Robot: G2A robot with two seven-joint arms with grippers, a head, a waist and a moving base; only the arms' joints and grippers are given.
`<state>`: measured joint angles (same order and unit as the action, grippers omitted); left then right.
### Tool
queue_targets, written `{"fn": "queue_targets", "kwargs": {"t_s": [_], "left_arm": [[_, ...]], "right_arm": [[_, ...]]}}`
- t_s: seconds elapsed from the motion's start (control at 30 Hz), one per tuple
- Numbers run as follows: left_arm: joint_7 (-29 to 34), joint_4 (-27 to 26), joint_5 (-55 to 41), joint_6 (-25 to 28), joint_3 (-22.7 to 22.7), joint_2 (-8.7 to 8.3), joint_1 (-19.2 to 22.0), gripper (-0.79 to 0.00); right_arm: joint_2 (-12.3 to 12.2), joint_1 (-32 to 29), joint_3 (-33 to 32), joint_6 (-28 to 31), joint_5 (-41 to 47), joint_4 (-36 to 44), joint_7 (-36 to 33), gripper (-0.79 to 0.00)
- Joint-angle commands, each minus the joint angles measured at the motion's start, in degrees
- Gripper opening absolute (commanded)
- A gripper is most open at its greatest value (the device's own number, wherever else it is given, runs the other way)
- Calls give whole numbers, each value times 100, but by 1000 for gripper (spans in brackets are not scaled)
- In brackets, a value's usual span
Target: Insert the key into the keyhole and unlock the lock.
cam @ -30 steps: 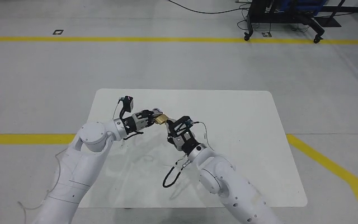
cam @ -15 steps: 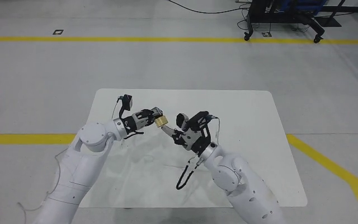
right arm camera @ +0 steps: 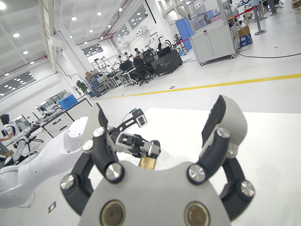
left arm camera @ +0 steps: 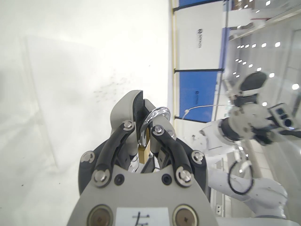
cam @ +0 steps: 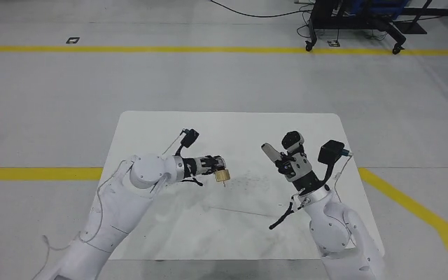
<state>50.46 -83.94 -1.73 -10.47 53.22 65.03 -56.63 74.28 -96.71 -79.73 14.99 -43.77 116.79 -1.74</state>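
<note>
Left end effector (left arm camera: 148,110) clamps a brass lock (left arm camera: 144,152) above the middle of the white surface (cam: 315,129), fingers (left arm camera: 128,109) drawn narrow around it, the silver shackle (left arm camera: 157,115) showing at their tips. From above, the lock's brass body sits at the very end of that end effector. Right end effector (right arm camera: 160,118) hangs over the surface's right half, well apart from the lock, its 2 fingers spread wide and empty. Faint dark scuffs (cam: 252,183) mark the surface near its middle.
</note>
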Motion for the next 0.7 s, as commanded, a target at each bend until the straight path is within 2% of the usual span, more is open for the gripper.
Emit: {"fn": "queue_targets", "kwargs": {"t_s": [0.0, 0.23, 0.37, 0.4, 0.43, 0.5, 0.67], "left_arm": [[214, 105, 346, -254, -422, 78, 246, -785], [280, 725, 1227, -555, -1528, 443, 1043, -785], [428, 1057, 1449, -679, -1885, 616, 1336, -785], [458, 1124, 1469, -697, -1921, 643, 1386, -570], [483, 1168, 1484, -712, -1941, 665, 1430, -406], [484, 1195, 1478, -732, -1915, 686, 1482, 0], [443, 1044, 1437, -824, -1679, 640, 1413, 0]], "right_arm": [[0, 0, 0, -1, -1, -1, 0, 0], [0, 0, 0, -1, -1, -1, 0, 0], [0, 0, 0, -1, -1, -1, 0, 0], [0, 0, 0, -1, -1, -1, 0, 0], [0, 0, 0, -1, -1, -1, 0, 0], [0, 0, 0, -1, -1, -1, 0, 0], [0, 0, 0, -1, -1, -1, 0, 0]]}}
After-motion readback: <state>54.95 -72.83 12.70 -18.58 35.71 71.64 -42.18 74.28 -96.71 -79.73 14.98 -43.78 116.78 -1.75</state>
